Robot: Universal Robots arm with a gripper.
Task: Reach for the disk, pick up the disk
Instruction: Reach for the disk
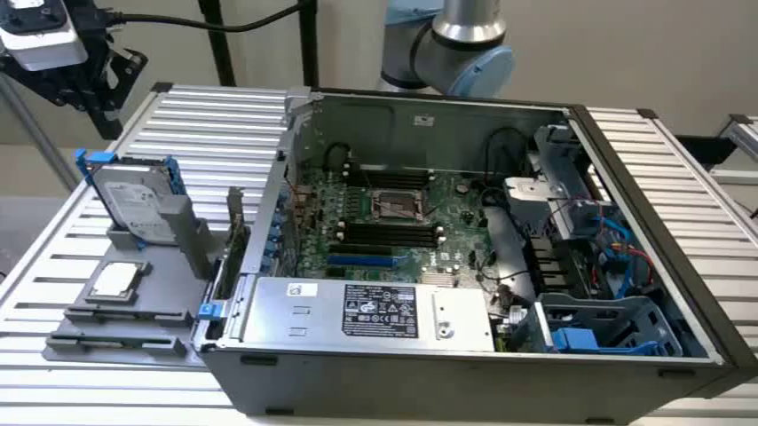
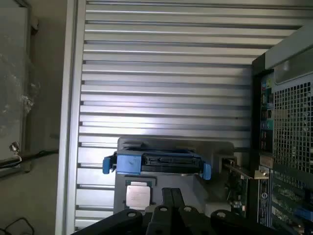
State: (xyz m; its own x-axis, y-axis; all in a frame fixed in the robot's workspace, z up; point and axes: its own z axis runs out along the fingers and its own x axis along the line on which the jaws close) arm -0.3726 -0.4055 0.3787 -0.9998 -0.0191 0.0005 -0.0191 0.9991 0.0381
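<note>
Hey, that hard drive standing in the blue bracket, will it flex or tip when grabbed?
Probably stiff: the disk looks like solid metal. Standing on edge in its grey stand, it might tip if nudged. Its smooth face looks slippery.

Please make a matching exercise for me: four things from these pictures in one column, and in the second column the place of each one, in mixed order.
1 disk
2 chip
3 silver box
4 tool

a lying flat on a grey tray
b inside the computer case
c standing on edge in a grey stand
d in the air, touching nothing

Pairs: 1-c, 2-a, 3-b, 4-d
</note>
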